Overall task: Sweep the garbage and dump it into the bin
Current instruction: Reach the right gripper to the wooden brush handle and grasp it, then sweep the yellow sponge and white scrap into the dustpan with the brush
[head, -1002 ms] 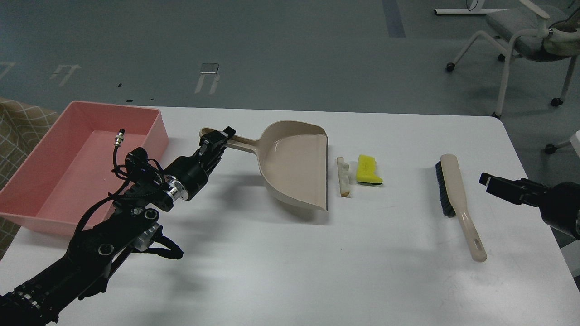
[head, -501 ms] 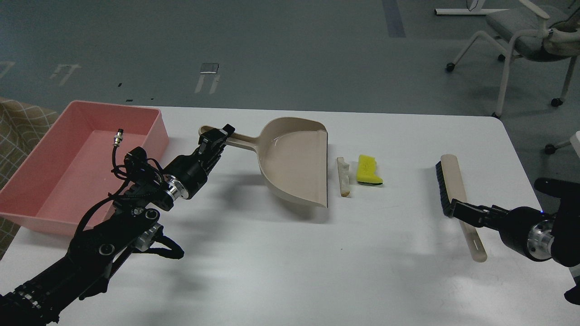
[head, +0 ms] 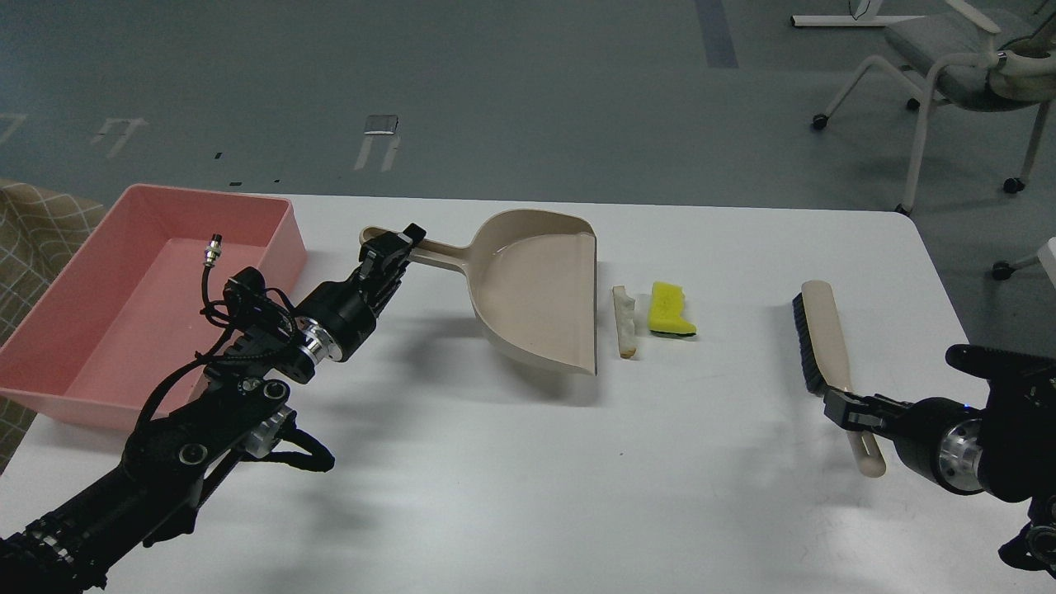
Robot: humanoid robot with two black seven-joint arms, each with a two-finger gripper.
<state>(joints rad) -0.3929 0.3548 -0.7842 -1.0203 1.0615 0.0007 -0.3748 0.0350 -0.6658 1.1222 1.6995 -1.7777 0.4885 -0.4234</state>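
The garbage lies mid-table: a white bread slice with tan crust (head: 626, 322) and a yellow sponge chunk with dark green backing (head: 671, 309), just right of the beige dustpan's (head: 540, 289) open lip. My left gripper (head: 394, 252) is shut on the dustpan's long handle. The pink bin (head: 285, 239) stands at the table's left, open-topped and empty. The beige black-bristled brush (head: 825, 338) lies at the right. My right gripper (head: 846, 408) is at the brush's handle; its fingers are dark and cannot be told apart.
The white table's (head: 528, 495) right edge is close behind my right arm. An office chair (head: 965, 74) stands on the floor at the back right. A patterned cloth (head: 33, 239) shows beyond the bin at the left.
My right gripper has swung in from the right and down onto the brush's handle. My left gripper has shifted the dustpan slightly up. The scraps have not moved.
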